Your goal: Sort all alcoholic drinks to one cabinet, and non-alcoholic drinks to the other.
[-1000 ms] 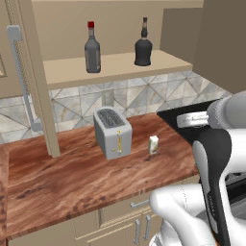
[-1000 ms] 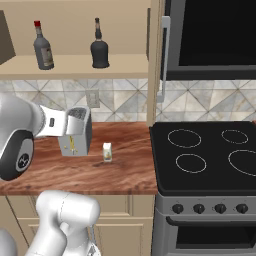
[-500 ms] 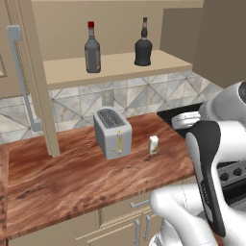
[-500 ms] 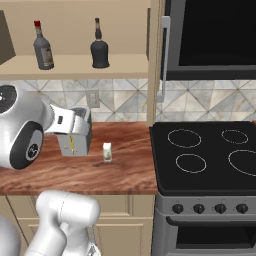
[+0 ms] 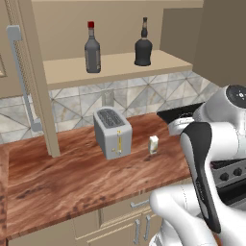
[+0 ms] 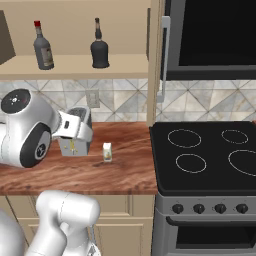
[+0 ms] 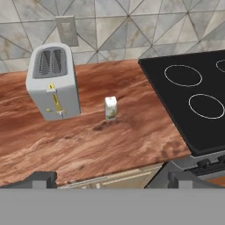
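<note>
While the pincer (image 7: 112, 178) hangs above the front edge of the wooden surface (image 7: 110, 145), its two dark fingertips (image 7: 41, 179) stand far apart at the bottom of the hand view, wide open with nothing between them. Ahead of the pincer and well apart from it, the small white-cream carton (image 7: 110, 107) stands upright on the surface, almost straight in front of the gap between the tips. Ahead and to the left of the pincer in the hand view sits a grey toaster (image 7: 52, 83), near the carton but not touching it, with a grey wall outlet (image 7: 67, 30) on the tiled wall behind it. To the right of the pincer lies the black stovetop (image 7: 193, 92), its near corner close to the right fingertip.

From the base cameras, the wider tan cabinet (image 5: 115, 67) stands open high above the surface, its door with the long grey bar handle (image 5: 21, 81) swung out to one side. On its pale shelf the slim grey bottle with the red cap (image 5: 92, 49) and the squat black bottle with the thin neck (image 5: 143, 45) stand upright, well apart from each other and far above and beyond the pincer. The white arm (image 6: 30, 130) reaches low in front of the toaster in the right base view.
</note>
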{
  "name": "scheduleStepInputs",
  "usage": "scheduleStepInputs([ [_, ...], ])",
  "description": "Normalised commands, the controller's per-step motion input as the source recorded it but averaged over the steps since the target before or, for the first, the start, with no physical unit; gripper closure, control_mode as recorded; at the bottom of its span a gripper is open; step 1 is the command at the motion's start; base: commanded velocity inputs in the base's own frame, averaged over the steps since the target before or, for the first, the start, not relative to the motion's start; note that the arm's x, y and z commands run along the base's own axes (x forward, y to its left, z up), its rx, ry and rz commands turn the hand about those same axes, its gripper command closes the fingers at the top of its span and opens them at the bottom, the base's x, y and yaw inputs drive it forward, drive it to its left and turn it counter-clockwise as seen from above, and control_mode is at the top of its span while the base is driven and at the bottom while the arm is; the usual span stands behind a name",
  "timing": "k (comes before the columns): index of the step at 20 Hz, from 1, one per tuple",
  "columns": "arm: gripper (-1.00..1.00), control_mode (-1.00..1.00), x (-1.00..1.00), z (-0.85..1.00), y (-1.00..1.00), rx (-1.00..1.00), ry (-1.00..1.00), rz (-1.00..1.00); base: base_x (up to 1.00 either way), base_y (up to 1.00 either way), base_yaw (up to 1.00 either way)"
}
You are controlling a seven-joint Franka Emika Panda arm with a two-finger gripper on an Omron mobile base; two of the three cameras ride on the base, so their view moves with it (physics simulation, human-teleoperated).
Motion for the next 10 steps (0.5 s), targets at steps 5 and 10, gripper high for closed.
scheduleStepInputs([
  [5,-1.00,-1.00,0.09,-0.31,0.00,0.00,0.00,0.00,0.00,0.00,0.00],
  [10,-1.00,-1.00,0.06,-0.17,0.00,0.00,-0.02,0.00,0.00,0.00,0.00],
])
